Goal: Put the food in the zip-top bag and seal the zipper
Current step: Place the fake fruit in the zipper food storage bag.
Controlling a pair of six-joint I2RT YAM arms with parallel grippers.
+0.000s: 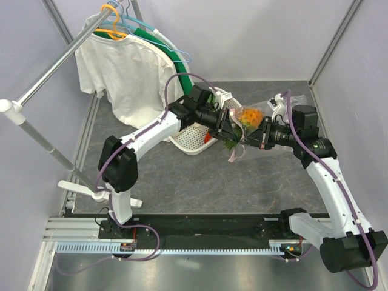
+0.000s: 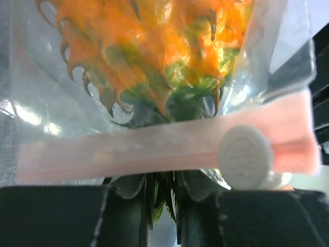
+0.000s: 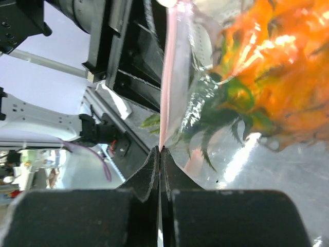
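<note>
The clear zip-top bag (image 1: 254, 112) hangs above the table between both grippers, with the orange knobbly fruit (image 1: 250, 116) inside it. In the left wrist view the fruit (image 2: 154, 46) fills the bag above the pink zipper (image 2: 128, 149), which carries a white round slider (image 2: 244, 156). My left gripper (image 2: 165, 180) sits just under the zipper, nearly shut on a green leafy piece (image 2: 163, 188). It also shows in the top view (image 1: 229, 126). My right gripper (image 3: 160, 150) is shut on the bag's pink zipper edge (image 3: 169, 62). It meets the left one in the top view (image 1: 245, 138).
A white lattice basket (image 1: 188, 140) lies behind the left gripper, with a small red piece (image 1: 208, 138) at its near edge. A white shirt (image 1: 130, 73) hangs on a clothes rail (image 1: 36, 85) at the back left. Grey walls close the back and right.
</note>
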